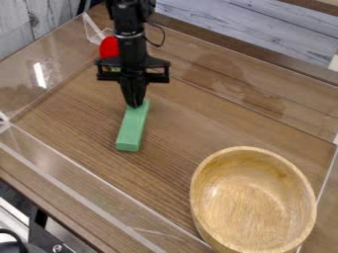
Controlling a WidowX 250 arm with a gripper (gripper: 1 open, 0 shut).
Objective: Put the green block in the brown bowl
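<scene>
The green block [130,129], a long flat light-green bar, lies on the wooden table left of centre, pointing away from the camera. My gripper [133,101] points straight down over the block's far end. Its dark fingers are shut with nothing between them, their tips at that end, which they partly hide. The block rests flat on the table. The brown bowl [199,190], large, round and of light wood, stands at the front right, well apart from the block, with nothing in it.
A small red object [105,46] sits behind the arm at the back left. Clear plastic walls [40,74] fence the table at the left and front. A wooden plank wall [264,25] runs along the back.
</scene>
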